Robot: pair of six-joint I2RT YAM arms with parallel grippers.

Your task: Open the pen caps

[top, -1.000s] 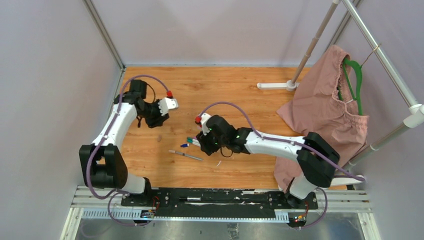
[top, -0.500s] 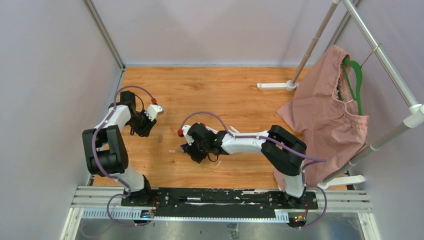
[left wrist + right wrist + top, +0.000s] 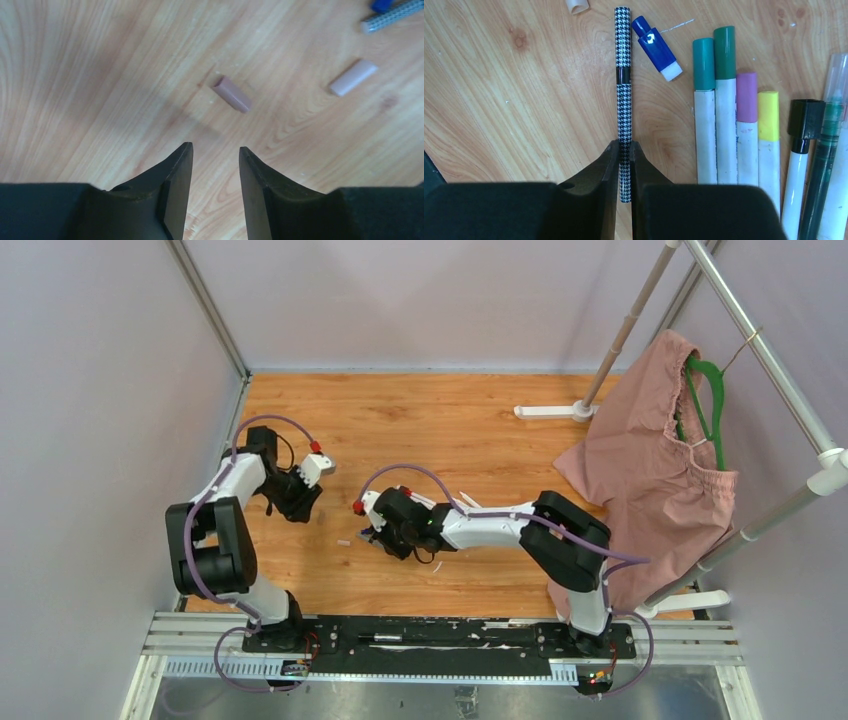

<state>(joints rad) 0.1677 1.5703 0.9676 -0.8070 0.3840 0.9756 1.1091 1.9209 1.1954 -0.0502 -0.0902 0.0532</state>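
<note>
- Top view: left gripper [image 3: 298, 502] near desk [image 3: 450, 420] left edge; right gripper [image 3: 375, 537] low, toward near edge.
- Left wrist: jaws apart, empty; loose brown cap [image 3: 231, 93] ahead, likely target.
- Right wrist: clamped on houndstooth pen [image 3: 622, 50], probably to steady it; pen caps [image 3: 724, 51] on markers [image 3: 726, 135] alongside.

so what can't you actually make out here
- top view: right arm hides most markers; loose caps too small.
- right wrist view: markers' lower ends pass behind the black housing or off the bottom edge.
- left wrist view: houndstooth pen cut by the top edge.
</note>
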